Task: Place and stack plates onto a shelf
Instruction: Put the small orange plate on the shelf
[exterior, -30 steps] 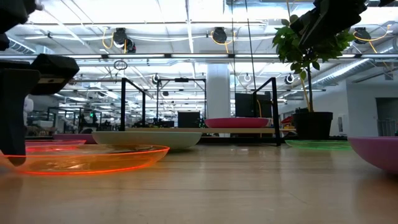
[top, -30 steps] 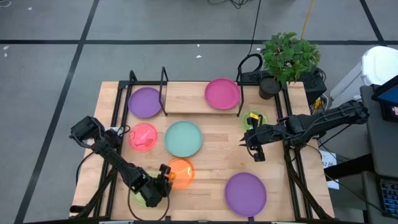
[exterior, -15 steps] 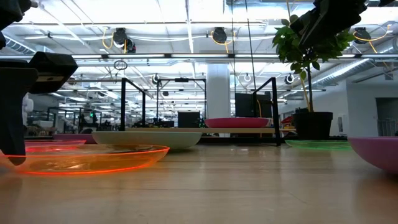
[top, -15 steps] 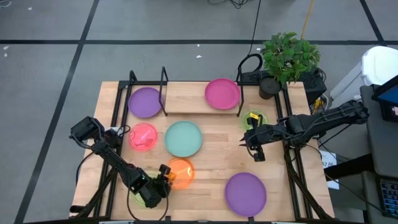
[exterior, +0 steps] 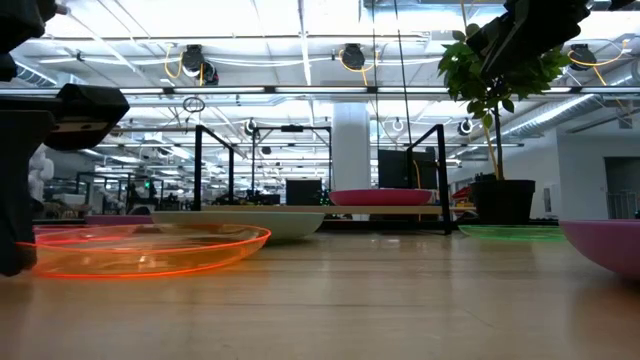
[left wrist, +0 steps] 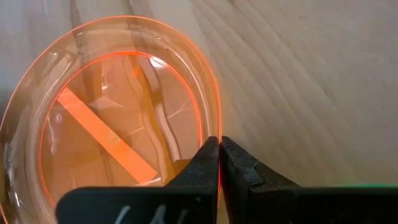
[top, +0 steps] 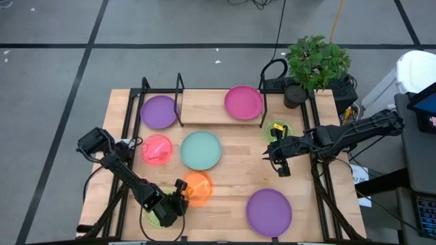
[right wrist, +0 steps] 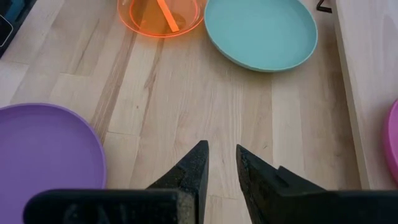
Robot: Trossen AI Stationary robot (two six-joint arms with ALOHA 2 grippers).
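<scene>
- Plates lie spread over the bench [top: 225, 204]; the orange plate [top: 198, 188] sits at about 7 to 8 o'clock, well in from the front edge.
- Left end effector [left wrist: 219, 163] is clenched on the orange plate's rim — the wrist view shows the two dark fingertips [left wrist: 208, 155] pressed together with the thin glowing edge between them. From above, this end effector [top: 178, 195] is at the plate's 8 o'clock side.
- In the low view the orange plate [exterior: 145, 249] looks tipped a little, its gripped side raised off the wood.
- Right end effector [right wrist: 220, 163] hangs over bare wood at the bench's 3 o'clock side, holding nothing — fingers a small way apart. From above it [top: 282, 166] is well apart from the teal plate [top: 201, 151], which lies toward its 9 o'clock.
- Shelf [top: 204, 103] runs along the back of the bench at 12 o'clock; one magenta plate [top: 243, 102] rests on its right end.
- Counted from above: two purple plates, one [top: 159, 111] at 10 o'clock beside the shelf and one [top: 268, 211] at 5 o'clock; one teal; one magenta; one red [top: 156, 149] at 9 o'clock; one orange; two green, one [top: 276, 129] just behind the right end effector and one [top: 155, 216] largely hidden under the left arm.
- Eight plates in all.
</scene>
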